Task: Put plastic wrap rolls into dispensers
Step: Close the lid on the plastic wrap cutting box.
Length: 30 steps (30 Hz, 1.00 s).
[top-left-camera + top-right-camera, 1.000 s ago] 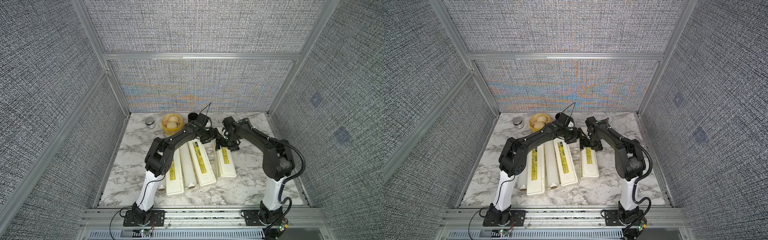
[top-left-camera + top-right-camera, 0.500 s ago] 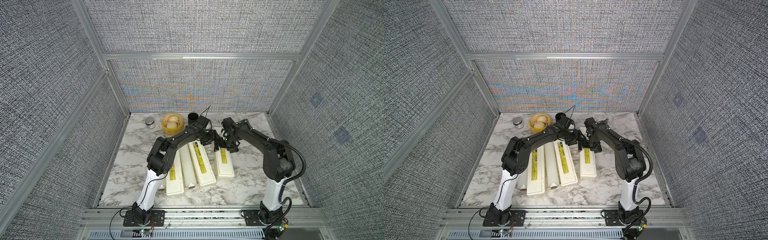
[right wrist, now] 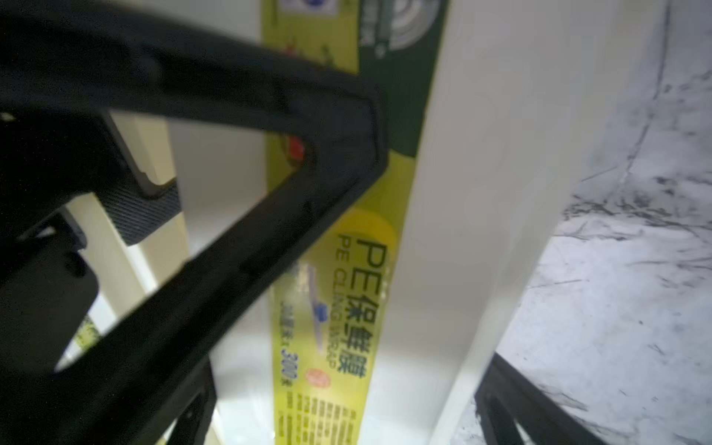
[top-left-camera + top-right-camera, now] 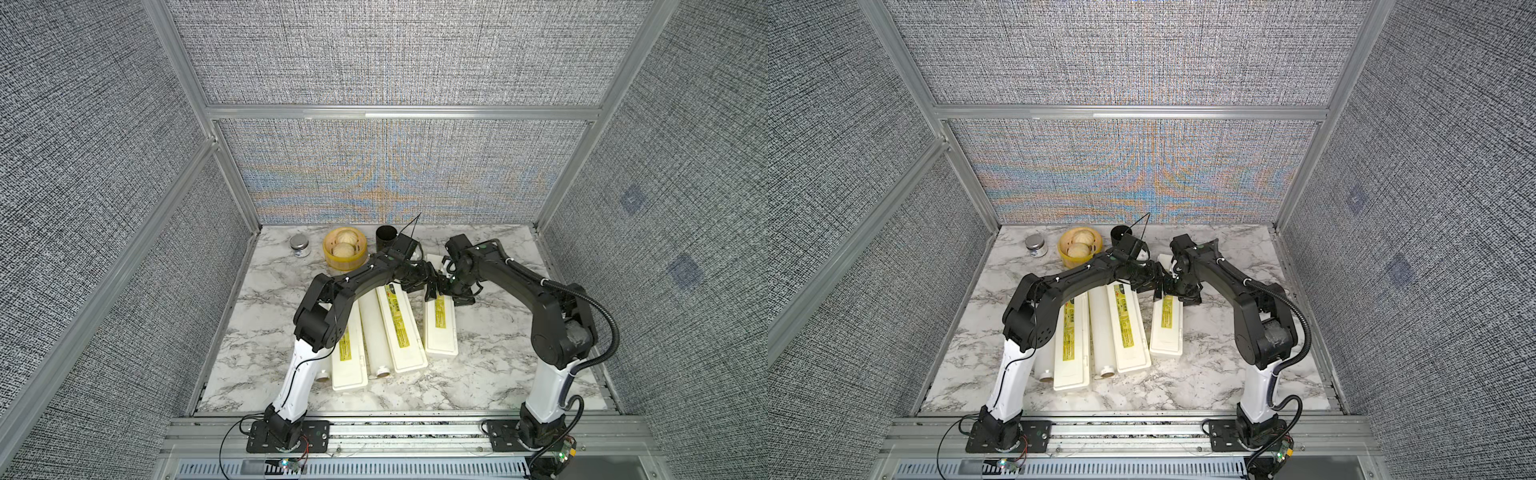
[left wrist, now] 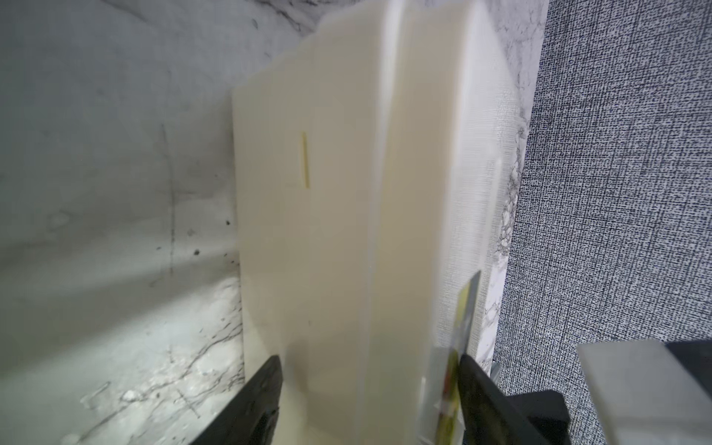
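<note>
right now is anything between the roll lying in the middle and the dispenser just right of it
No: the dispenser looks to have its lid shut, label strip facing up, so the trough is covered. The roll lies right beside it, and nothing else visible sits between them.

left end effector [image 4: 1158, 291] and right end effector [image 4: 1182, 296] over rightmost dispenser [image 4: 1167, 334].

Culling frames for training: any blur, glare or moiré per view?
Both top views: sharp, even light, colour moiré on the back wall. Left wrist: dispenser soft, smeared nearest the lens. Right wrist: black foreground structure out of focus, yellow label still legible.
</note>
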Each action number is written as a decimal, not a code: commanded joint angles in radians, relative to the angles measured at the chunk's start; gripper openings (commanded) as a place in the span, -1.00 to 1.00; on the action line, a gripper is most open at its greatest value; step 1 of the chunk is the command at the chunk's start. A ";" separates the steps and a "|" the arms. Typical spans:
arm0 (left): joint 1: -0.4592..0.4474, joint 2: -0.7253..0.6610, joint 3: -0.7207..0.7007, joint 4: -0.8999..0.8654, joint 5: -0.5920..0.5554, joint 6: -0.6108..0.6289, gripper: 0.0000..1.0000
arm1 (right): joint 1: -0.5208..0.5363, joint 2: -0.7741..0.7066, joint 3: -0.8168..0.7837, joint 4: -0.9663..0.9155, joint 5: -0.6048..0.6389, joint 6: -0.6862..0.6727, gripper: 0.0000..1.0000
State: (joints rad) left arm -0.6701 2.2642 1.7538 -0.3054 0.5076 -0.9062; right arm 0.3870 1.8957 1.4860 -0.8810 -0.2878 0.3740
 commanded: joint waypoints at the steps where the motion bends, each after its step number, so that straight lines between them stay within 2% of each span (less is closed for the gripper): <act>1: -0.009 -0.001 -0.034 -0.086 0.014 -0.013 0.38 | 0.003 0.004 -0.024 0.032 0.017 -0.004 0.98; 8: -0.018 -0.028 -0.099 -0.047 0.035 -0.043 0.36 | 0.024 0.028 -0.054 0.073 0.035 0.033 0.98; 14: -0.030 -0.022 -0.092 -0.026 0.055 -0.067 0.34 | 0.044 0.044 -0.069 0.038 0.175 0.017 0.97; 21: -0.044 -0.005 -0.064 -0.025 0.067 -0.078 0.33 | 0.038 0.005 -0.094 -0.005 0.272 -0.042 0.87; 28: -0.075 0.009 -0.045 -0.014 0.081 -0.093 0.33 | 0.030 -0.056 -0.149 -0.017 0.274 -0.063 0.85; 30: -0.080 0.007 -0.052 -0.009 0.081 -0.095 0.33 | 0.030 -0.073 -0.156 -0.022 0.251 -0.073 0.97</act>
State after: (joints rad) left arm -0.7364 2.2585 1.7123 -0.2337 0.5793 -1.0019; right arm 0.4145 1.8400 1.3376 -0.8536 -0.0349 0.3401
